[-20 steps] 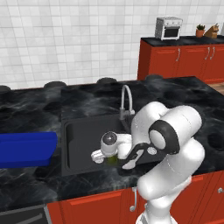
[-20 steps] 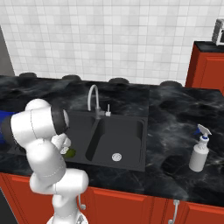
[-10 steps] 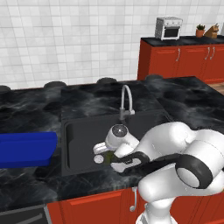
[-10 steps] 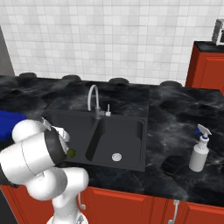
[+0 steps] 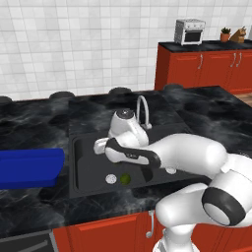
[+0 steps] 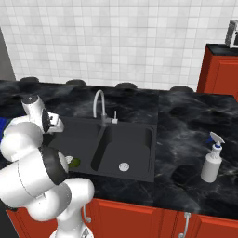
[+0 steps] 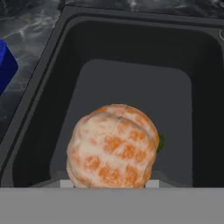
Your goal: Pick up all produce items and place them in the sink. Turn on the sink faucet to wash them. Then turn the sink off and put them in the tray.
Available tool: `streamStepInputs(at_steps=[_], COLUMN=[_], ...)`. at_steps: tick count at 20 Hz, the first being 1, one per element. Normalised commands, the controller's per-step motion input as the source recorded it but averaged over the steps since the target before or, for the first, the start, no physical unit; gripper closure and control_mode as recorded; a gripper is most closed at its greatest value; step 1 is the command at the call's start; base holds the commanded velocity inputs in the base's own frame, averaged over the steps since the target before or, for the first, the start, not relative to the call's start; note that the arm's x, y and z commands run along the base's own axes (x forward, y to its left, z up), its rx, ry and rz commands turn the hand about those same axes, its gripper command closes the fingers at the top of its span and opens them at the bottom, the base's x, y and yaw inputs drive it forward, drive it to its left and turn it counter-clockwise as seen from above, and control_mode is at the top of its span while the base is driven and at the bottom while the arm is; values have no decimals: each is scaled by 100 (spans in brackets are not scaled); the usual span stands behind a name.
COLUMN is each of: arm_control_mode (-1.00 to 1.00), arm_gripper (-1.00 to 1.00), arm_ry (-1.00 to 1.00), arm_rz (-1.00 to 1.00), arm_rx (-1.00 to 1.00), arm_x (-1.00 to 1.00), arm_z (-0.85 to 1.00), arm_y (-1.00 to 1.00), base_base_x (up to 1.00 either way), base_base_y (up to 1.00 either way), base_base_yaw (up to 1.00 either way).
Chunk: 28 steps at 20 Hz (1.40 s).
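Orange-tan lumpy produce (image 7: 113, 146) sits between the fingers above the sink (image 7: 131, 87).

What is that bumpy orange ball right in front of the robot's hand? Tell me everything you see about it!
The bumpy orange ball looks like a peeled orange: round and lumpy, with pale tan skin and orange patches split into segments. In the hand view it sits very close to the hand, above the floor of the black sink. It seems to be held, though the fingers are hidden behind it. A sliver of the dark green ball peeks out at its right edge.
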Motion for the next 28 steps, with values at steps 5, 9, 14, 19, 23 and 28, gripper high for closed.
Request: streamStepInputs(at_steps=[5, 9, 14, 19, 23, 28], arm_control_mode=[-100, -100, -100, -100, -100, -100], arm_gripper=[100, 100, 100, 100, 100, 100], arm_ry=[4, 0, 1, 3, 6, 7], arm_rz=[0, 0, 2, 4, 2, 2], arm_rx=[-2, -1, 0, 1, 0, 0], arm_x=[0, 0, -7, -4, 0, 0], arm_z=[56, 23, -1, -2, -3, -7], arm_y=[43, 55, 49, 37, 43, 51], base_base_x=[0, 0, 0, 0, 0, 0], base_base_y=[0, 0, 0, 0, 0, 0], base_base_yaw=[0, 0, 0, 0, 0, 0])
